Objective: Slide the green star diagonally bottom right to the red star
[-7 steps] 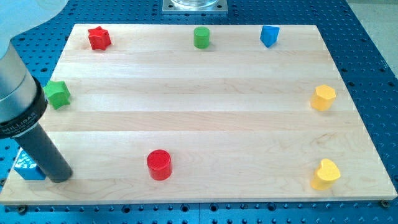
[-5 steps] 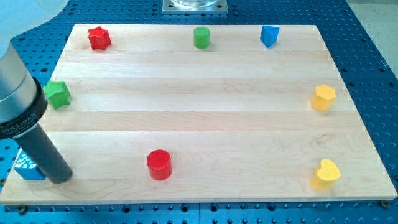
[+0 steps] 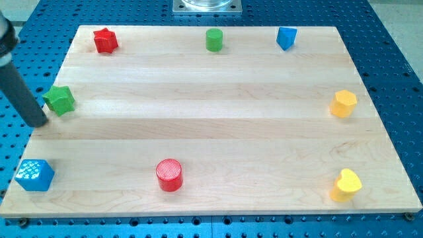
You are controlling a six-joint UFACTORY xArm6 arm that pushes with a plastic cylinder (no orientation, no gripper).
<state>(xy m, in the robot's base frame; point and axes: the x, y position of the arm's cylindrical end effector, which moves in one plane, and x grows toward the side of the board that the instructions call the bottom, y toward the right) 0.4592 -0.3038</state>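
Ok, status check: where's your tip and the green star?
My tip at the view's left edge, just left of green star. Red star up at top left. Nothing between them.

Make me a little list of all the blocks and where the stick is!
tip: at the view's left edge, just left of the green star
green star: left side
red star: top left
green cylinder: top middle
blue block: top right
blue cube: bottom left
red cylinder: bottom
yellow blocks: and, right side
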